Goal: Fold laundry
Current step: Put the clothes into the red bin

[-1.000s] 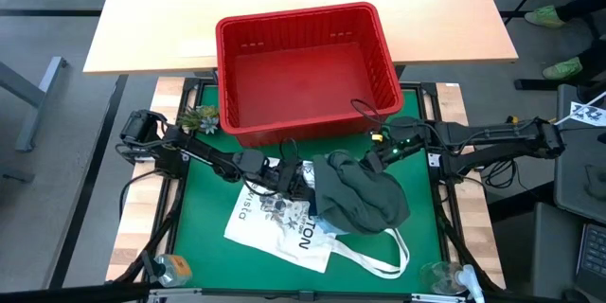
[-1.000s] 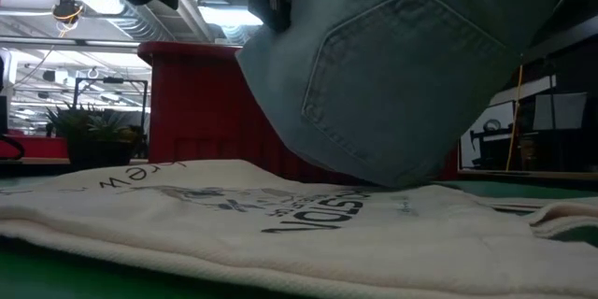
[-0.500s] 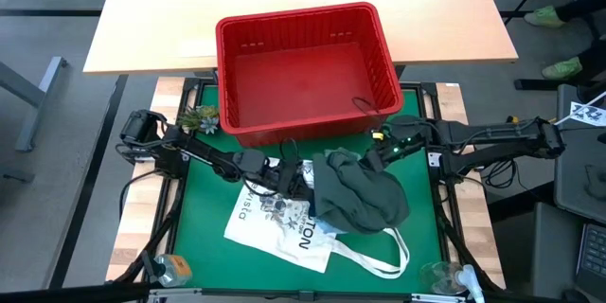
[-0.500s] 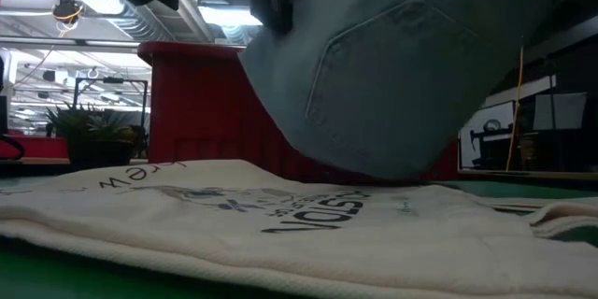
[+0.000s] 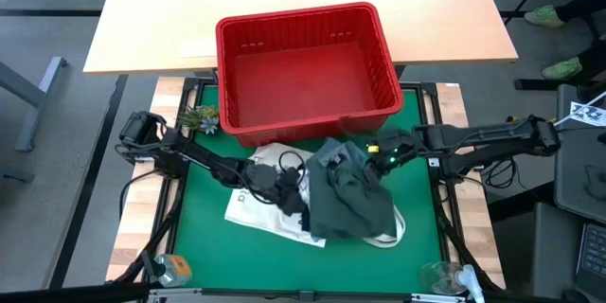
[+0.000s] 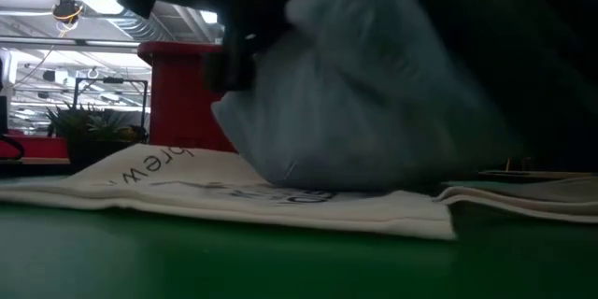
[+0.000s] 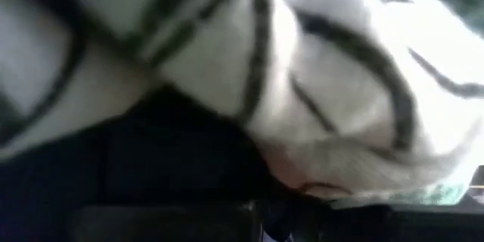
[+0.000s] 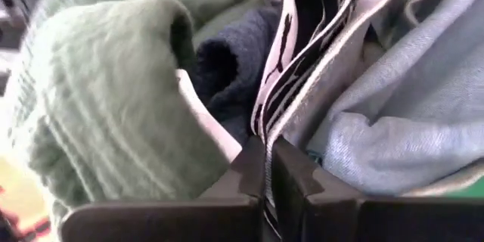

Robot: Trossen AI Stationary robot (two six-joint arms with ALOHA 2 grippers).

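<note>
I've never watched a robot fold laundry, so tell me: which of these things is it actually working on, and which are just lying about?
Part of the job:
- the bundle of garments, olive green on top, with denim, navy and a white printed piece showing in the right wrist view
- left claw and right claw, both shut on the bundle

Just lying about:
- red basket
- white tote bag under the bundle
- small plant

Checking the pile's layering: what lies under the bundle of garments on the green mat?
The white tote bag lies flat under the garment bundle, sticking out on the left-arm side. Its covered part cannot be seen.
</note>
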